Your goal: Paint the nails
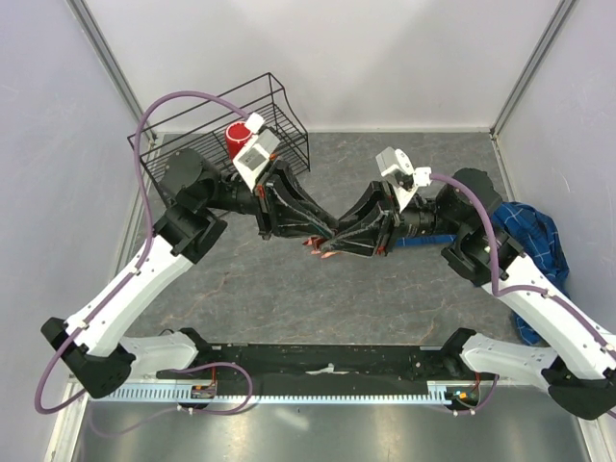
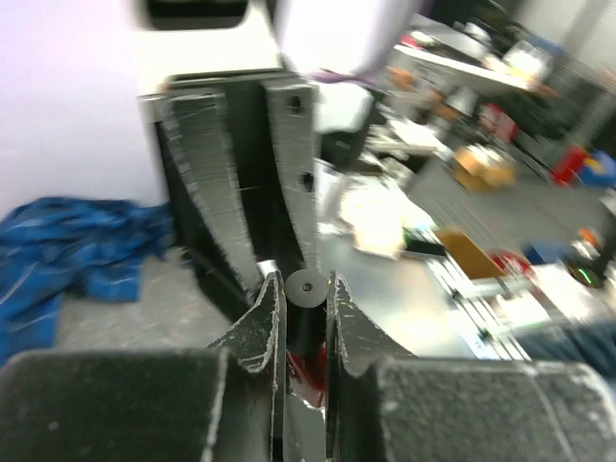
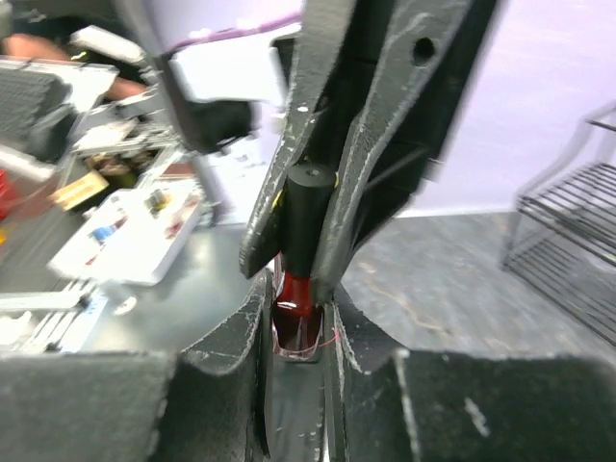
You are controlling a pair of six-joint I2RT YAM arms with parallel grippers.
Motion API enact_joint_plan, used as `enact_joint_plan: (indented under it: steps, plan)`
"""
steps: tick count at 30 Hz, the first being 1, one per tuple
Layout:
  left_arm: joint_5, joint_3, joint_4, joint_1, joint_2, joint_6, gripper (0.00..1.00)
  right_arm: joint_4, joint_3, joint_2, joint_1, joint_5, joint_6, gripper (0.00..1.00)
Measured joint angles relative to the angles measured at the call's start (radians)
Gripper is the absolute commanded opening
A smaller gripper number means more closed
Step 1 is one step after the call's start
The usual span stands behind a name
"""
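Nails [image 1: 312, 243] are barely visible: from above, only a few reddish-peach fingertips peek out on the grey table [image 1: 241, 289] at its middle, under the spot where both arms meet, and I cannot tell which ones carry colour. At the far left back corner stands a wire basket [image 1: 289, 120] with a red cup [image 1: 234, 138] inside. From the front left, the left arm reaches in toward the centre. The left gripper [image 2: 306, 308] has its fingers pressed together on a black cap [image 3: 308, 217], gripping it from both sides. Directly under that cap sits a small polish bottle [image 3: 295, 332] with dark red liquid in it. The right gripper [image 3: 298, 327] is clamped around the bottle's glass body, so the two grippers face each other tip to tip, one on the cap and one on the bottle. Farther right, by the right arm's elbow, a blue plaid cloth [image 1: 529, 231] lies crumpled at the table's edge.
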Motion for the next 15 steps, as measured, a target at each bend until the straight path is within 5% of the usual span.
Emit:
enact_joint_plan:
  steps: [2,6,8,9,12,15]
  plan:
    - [0.069,0.003,0.048,-0.007,0.01,-0.023,0.02,0.003,0.003,0.003,0.011,-0.043,-0.002,0.0]
    - [0.096,0.059,-0.07,-0.005,0.03,0.033,0.54,-0.08,0.028,0.012,0.013,-0.035,-0.058,0.0]
    - [0.05,0.106,-0.189,-0.006,0.034,0.081,0.64,-0.143,0.052,0.016,0.016,0.008,-0.116,0.0]
    - [0.021,0.126,-0.242,-0.01,0.027,0.095,0.83,-0.178,0.058,0.016,0.017,0.038,-0.145,0.0]
    - [-0.139,0.138,-0.332,-0.01,-0.013,0.154,0.86,-0.273,0.073,0.02,0.036,0.109,-0.217,0.0]
    - [-0.263,0.138,-0.391,-0.005,-0.047,0.169,0.75,-0.343,0.086,0.02,0.044,0.189,-0.272,0.0]
